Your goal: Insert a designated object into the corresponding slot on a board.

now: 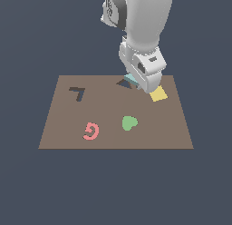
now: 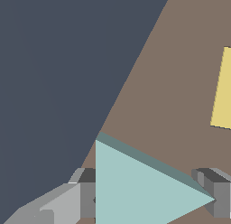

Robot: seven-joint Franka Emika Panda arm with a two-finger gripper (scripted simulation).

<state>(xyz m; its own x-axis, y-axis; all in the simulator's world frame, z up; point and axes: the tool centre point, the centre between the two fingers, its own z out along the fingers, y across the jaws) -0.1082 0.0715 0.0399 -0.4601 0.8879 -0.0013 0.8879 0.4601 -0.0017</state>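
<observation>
On the brown board (image 1: 59, 124), from the exterior view's left, sit a dark 7-shaped cut-out (image 1: 77, 92), a pink swirl piece (image 1: 91, 131) and a green heart (image 1: 129, 123). Further right, the dark triangular slot (image 1: 122, 83) shows just beside the gripper (image 1: 136, 83), whose jaws are clamped on the light-teal triangle (image 2: 135, 191), held low at the slot's edge. A yellow square (image 1: 158, 94) lies just right of it.
</observation>
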